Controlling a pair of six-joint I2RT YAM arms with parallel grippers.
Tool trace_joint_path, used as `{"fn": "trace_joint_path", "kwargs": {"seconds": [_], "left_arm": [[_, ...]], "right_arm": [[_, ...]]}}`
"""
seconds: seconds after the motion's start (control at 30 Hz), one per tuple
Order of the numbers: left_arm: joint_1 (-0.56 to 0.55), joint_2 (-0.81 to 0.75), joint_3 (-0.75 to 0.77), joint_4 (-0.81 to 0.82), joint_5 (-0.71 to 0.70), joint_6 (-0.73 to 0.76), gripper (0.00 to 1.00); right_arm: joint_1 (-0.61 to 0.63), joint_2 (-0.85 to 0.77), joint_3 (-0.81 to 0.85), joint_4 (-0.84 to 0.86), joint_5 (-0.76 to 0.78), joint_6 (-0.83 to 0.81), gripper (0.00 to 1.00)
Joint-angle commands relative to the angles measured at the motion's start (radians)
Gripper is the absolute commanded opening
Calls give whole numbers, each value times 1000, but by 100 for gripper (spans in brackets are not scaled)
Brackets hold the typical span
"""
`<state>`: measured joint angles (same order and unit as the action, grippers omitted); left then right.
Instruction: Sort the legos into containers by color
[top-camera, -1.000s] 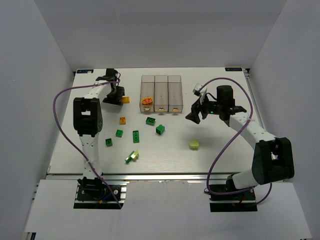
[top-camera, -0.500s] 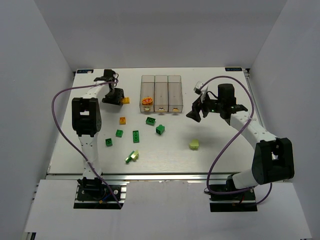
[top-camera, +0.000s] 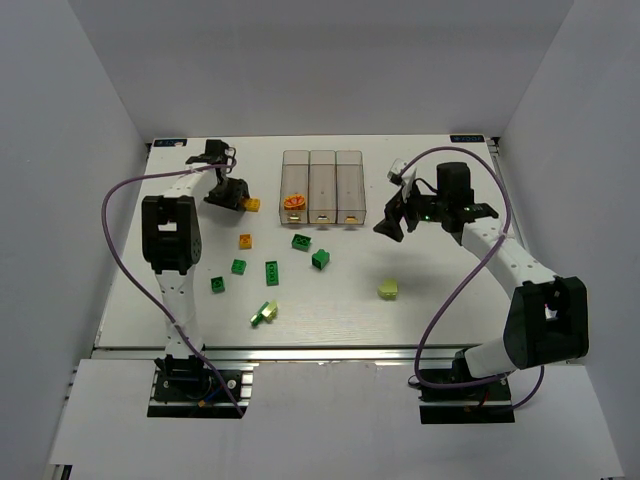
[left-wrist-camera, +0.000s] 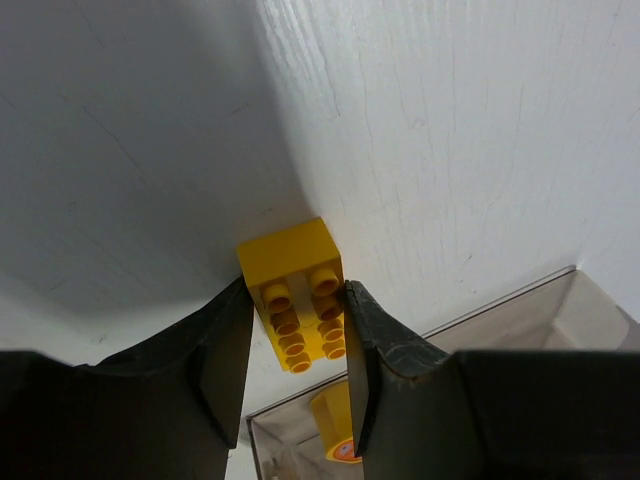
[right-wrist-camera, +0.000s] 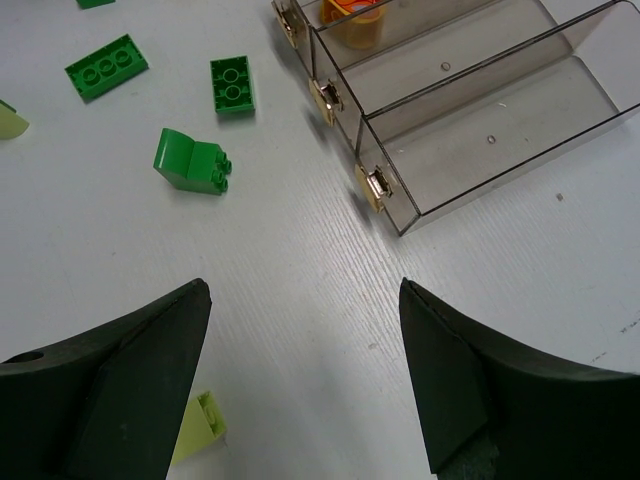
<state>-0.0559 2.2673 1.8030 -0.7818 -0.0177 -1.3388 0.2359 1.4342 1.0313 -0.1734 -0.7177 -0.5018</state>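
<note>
My left gripper (top-camera: 240, 198) is shut on an orange brick (left-wrist-camera: 298, 298), left of the containers (top-camera: 322, 187); its fingers (left-wrist-camera: 232, 335) press both long sides of the brick. The left bin holds an orange piece (top-camera: 294, 203). My right gripper (top-camera: 392, 222) hovers open just right of the containers (right-wrist-camera: 480, 150), nothing between its jaws. Loose legos lie in the middle: an orange one (top-camera: 245, 240), green ones (top-camera: 301, 241) (top-camera: 320, 259) (top-camera: 272, 272), and pale yellow-green ones (top-camera: 264, 314) (top-camera: 388, 289). The right wrist view shows a green sloped brick (right-wrist-camera: 190, 163) and a pale brick (right-wrist-camera: 200, 425).
Two more small green bricks (top-camera: 238, 266) (top-camera: 217, 284) lie left of centre. The middle and right bins look to hold no bricks. Cables loop from both arms over the table's sides. White walls enclose the table on three sides.
My left gripper's jaws have closed onto the orange brick. The right gripper has drifted slightly toward the back, still open.
</note>
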Motion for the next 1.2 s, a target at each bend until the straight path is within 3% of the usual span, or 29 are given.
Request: {"fn": "trace_joint_path", "kwargs": {"seconds": [0.0,0.13,0.47,0.6,0.93,1.17], "left_arm": [[2,-8,-71,-57,-41,111,37],[2,-84,-108,10,-38,199,22],[2,-258,-277,271,67,455,0],[2,-322,-304,343,116,545,0],[-36,-423,-376,644,328,607,0],[-110,-375,-275,584,322,704,5]], "right_arm": [[-3,-23,58,-47,-25,-30,81],[-4,-17,96,-106,-22,-64,81],[-4,26,171,-167,-19,-64,81],[-3,32,185,-169,-15,-63,81],[-4,28,193,-176,0,-61,81],[-4,29,202,-163,1,-53,81]]}}
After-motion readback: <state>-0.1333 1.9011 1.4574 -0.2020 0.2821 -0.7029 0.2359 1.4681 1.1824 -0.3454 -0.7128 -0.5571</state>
